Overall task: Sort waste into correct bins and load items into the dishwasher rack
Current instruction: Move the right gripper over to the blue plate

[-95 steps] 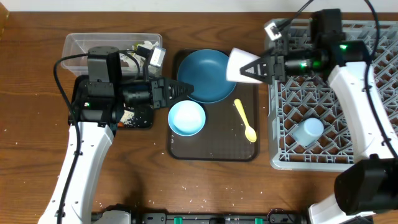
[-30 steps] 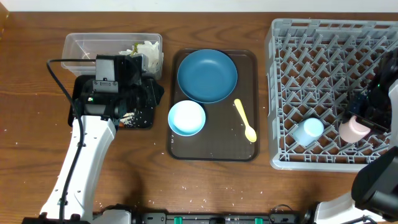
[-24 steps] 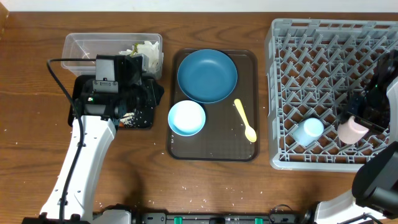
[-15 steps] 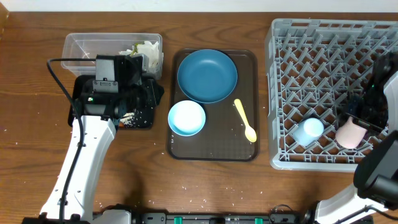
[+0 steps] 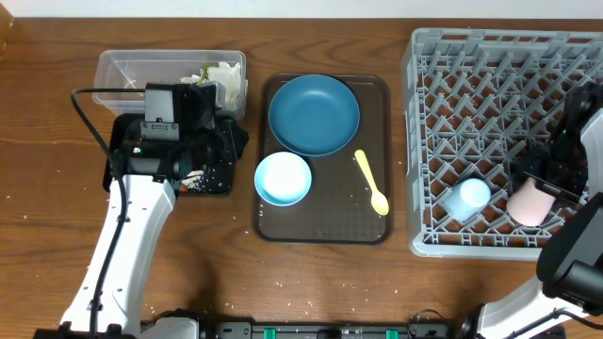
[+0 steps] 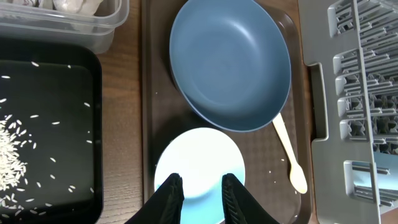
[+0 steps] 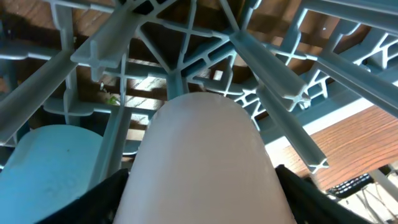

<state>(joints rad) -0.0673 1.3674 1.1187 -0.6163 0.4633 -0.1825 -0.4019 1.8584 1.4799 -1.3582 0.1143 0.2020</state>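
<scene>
My right gripper (image 7: 205,202) is opening around the pink cup (image 7: 205,155), low inside the grey dishwasher rack (image 5: 412,141) at its front right. The pink cup (image 5: 529,202) lies next to the light blue cup (image 5: 468,198). My left gripper (image 6: 200,196) is open and empty, hovering over the right edge of the black tray. The dark blue plate (image 5: 314,114), bowl (image 5: 283,178) and yellow spoon (image 5: 370,181) lie on the brown serving tray (image 5: 320,226). Crumpled paper (image 5: 221,75) is in the clear tub (image 5: 132,68). Rice (image 6: 12,168) lies in the black tray (image 6: 50,124).
The left arm covers most of the black tray (image 5: 203,181) in the overhead view. The rack's upright pegs (image 7: 180,68) stand close around the pink cup. Scattered rice grains dot the wooden table near its front edge. I can just make out the sausage piece.
My right gripper carried the pink cup over the rack and lowered it to the front right beside the light blue cup. The left arm pulled back over the black tray and has stayed still since.
</scene>
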